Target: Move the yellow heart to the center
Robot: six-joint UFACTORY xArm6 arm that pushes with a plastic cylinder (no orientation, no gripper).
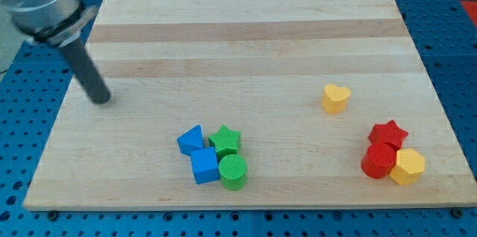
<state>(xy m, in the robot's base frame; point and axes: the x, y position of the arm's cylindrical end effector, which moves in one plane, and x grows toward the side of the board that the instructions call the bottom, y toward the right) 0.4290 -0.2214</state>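
The yellow heart lies on the wooden board, right of the middle. My tip is at the board's left side, far to the left of the heart and up-left of the blue and green blocks. It touches no block.
A blue triangular block, a blue cube, a green star and a green cylinder cluster at the bottom middle. A red star, a red cylinder and a yellow hexagon cluster at the bottom right.
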